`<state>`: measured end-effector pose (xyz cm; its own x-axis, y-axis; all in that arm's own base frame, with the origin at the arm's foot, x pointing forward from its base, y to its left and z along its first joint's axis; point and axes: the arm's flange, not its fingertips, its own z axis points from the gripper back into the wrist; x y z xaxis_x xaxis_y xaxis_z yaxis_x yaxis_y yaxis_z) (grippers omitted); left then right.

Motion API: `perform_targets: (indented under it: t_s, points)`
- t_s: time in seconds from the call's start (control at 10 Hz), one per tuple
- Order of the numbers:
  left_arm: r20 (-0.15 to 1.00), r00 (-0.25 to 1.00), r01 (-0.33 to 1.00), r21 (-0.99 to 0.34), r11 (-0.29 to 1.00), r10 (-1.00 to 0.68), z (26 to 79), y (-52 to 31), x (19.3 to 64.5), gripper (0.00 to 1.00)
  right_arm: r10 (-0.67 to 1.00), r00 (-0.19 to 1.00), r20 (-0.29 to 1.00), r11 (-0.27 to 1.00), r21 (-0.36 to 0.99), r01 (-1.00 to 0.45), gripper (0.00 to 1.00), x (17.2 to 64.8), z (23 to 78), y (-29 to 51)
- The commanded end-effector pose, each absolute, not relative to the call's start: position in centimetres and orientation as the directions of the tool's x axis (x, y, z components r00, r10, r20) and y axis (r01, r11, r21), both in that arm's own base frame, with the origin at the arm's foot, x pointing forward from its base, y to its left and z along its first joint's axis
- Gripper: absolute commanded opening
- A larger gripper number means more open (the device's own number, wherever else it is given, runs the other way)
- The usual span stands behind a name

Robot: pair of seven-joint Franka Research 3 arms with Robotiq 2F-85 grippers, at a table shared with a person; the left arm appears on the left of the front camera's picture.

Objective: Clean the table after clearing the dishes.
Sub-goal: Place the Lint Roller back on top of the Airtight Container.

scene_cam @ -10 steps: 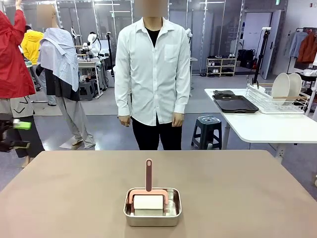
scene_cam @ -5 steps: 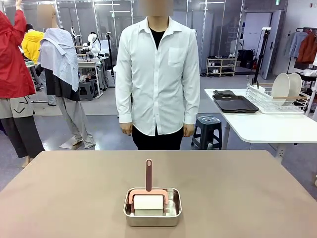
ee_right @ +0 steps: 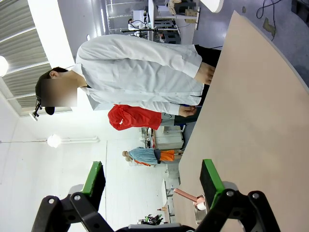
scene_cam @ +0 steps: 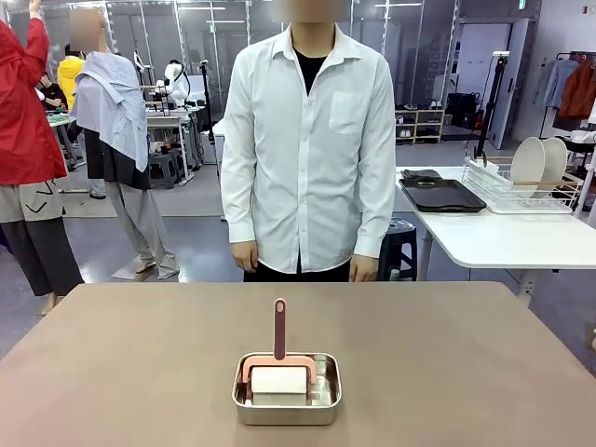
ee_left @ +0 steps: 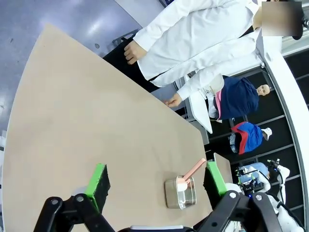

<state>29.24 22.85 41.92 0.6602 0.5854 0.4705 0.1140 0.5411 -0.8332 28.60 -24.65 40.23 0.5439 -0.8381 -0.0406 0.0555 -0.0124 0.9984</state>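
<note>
The table (scene_cam: 130, 354) has a bare taupe-brown top. The dishes are off it: two white plates (scene_cam: 538, 160) stand in a wire rack on the white side table at the right, beside dark trays (scene_cam: 442, 194). My left gripper (ee_left: 157, 180) hangs open high above the table (ee_left: 87, 121), nothing between its green pads. My right gripper (ee_right: 152, 180) is also open and empty, looking along the table (ee_right: 251, 121).
A small steel pan (scene_cam: 287, 407) near the table's front middle holds a white roller (scene_cam: 279, 379) with an upright pink handle; the pan (ee_left: 179, 193) also appears in the left wrist view. A person (scene_cam: 312, 140) in a white shirt stands at the far edge, hands down.
The person has stepped up to the table's far edge. My left gripper, seen at the picture's left edge a second ago, has left the front view.
</note>
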Motion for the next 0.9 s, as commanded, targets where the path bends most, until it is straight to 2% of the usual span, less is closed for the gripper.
perform_targets:
  t_s: [0.0,0.8]
  points:
    - [0.467,0.660,0.106,-0.834,0.542,0.588,42.13,23.03,28.95,1.00,-0.833,0.552,-0.029,0.000,0.999,0.053,1.00,28.22,40.53,-24.68]
    - [0.467,0.660,0.106,-0.834,0.542,0.588,42.13,23.03,28.95,1.00,-0.833,0.552,-0.029,0.000,0.999,0.053,1.00,28.22,40.53,-24.68]
